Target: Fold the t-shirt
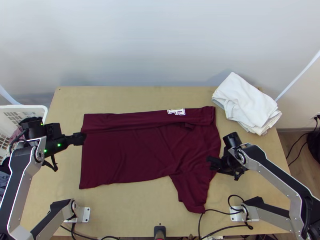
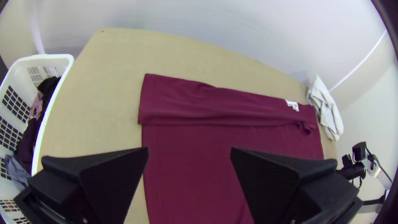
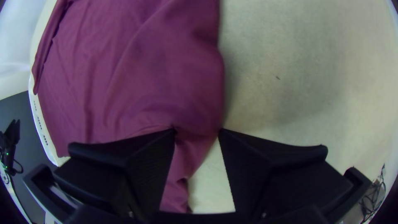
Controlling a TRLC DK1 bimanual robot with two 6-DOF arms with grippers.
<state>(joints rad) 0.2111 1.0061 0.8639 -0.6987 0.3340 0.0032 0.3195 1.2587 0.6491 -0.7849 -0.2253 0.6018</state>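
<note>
My jaws stand apart over a t-shirt point(image 1: 132, 156) folded once, mid-table.
Near sleeve point(image 1: 194, 192) lies spread; my right gripper point(image 3: 197, 132) gapes astride the shoulder edge, likely to fold it inward. My left gripper point(image 2: 189, 150), wide, hangs by the hem. Past the folded far strip point(image 1: 132, 120), a table point(image 1: 136, 98) margin offers room.

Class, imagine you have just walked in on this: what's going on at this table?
Two robot arms are at work folding a dark red t-shirt. Its long far side is folded over in a strip, while the near side lies flat, one sleeve sticking out. The left gripper is open at the hem end, and the right gripper is open at the shirt's edge near that sleeve. White cloths lie piled at the table's far right corner.
</note>
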